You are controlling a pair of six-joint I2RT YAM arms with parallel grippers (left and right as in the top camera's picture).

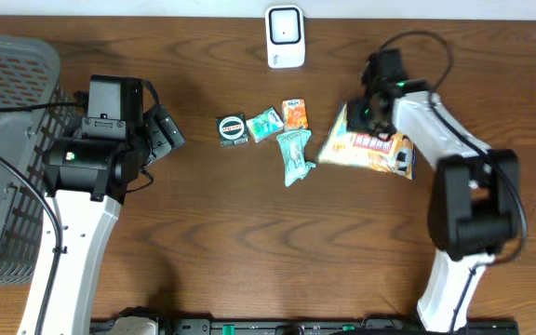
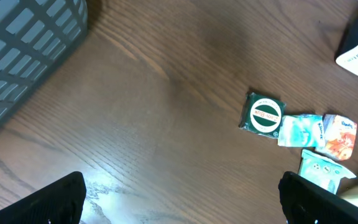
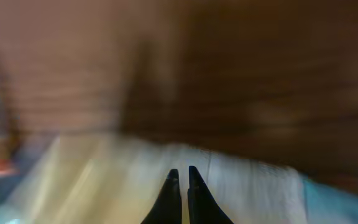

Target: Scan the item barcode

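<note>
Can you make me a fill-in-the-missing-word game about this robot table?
1. The grey basket stands beside the ____ arm.
2. The left fingers are wide ____.
3. The right fingers are ____ over the yellow snack bag.
4. The round-label packet is dark ____.
Missing words: left, open, shut, green.

I can read nothing for certain. The green packet carries a white oval label with red lettering too small to make out; the snack bag shows a red banner, its characters illegible.
</note>
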